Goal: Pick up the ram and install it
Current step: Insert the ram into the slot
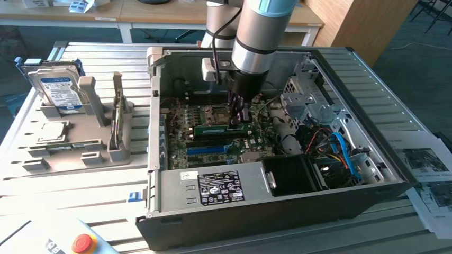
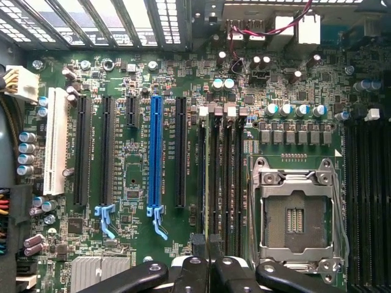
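Observation:
The ram (image 1: pixel 217 128), a narrow green stick, lies along a memory slot on the motherboard inside the open computer case (image 1: pixel 159 121). In the wrist view I see the ram (image 2: pixel 209 177) edge-on in its slot, running straight toward my fingertips. My gripper (image 1: pixel 240 120) reaches down from above and sits at the end of the stick toward the exterior view's right. The black fingers (image 2: pixel 198 245) are pressed together, and my gripper (image 2: pixel 207 244) is shut with its tips at the ram's top edge.
The CPU socket (image 2: pixel 296 213) sits just beside the memory slots, and a blue slot (image 2: pixel 155 159) lies on their other side. Blue cables (image 1: pixel 339 148) and a power supply (image 1: pixel 211 188) crowd the case. A grey fixture (image 1: pixel 84 143) holds a hard drive (image 1: pixel 60 92).

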`<action>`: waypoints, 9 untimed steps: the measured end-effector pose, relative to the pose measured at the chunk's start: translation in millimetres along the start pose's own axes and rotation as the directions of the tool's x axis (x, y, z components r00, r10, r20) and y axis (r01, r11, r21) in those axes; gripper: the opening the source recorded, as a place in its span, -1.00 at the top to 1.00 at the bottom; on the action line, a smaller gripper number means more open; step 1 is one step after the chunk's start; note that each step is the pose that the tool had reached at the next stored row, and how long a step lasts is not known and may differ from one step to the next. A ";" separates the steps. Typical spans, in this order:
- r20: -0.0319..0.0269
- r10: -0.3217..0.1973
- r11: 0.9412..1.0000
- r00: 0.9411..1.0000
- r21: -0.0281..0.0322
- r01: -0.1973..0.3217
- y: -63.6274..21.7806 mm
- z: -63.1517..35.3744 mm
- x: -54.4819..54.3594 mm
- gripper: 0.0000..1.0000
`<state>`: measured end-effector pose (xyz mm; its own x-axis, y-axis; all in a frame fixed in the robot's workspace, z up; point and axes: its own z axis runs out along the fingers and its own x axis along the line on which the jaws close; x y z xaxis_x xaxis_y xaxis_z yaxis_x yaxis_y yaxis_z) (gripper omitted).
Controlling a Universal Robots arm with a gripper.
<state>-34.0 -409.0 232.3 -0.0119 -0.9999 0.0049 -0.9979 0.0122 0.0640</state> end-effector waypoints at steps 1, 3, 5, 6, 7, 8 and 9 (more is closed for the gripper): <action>0.000 0.000 1.000 1.000 0.000 0.000 0.0 0.0 0.0 0.77; 0.000 0.000 1.000 1.000 0.000 0.000 0.0 0.0 0.0 0.77; 0.000 0.000 1.000 1.000 0.000 0.000 -0.1 0.1 0.0 0.77; 0.001 0.000 1.000 1.000 0.000 0.000 -0.1 0.2 0.3 0.77; 0.000 0.000 1.000 1.000 0.000 0.000 -0.1 0.2 0.6 0.77; 0.000 0.000 1.000 1.000 0.000 0.000 -0.1 0.1 0.8 0.77; 0.000 0.000 1.000 1.000 0.000 0.000 0.0 0.1 0.9 0.77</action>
<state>-34.0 -410.0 232.2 -0.0120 -0.9999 0.0047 -0.9979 0.0122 0.0640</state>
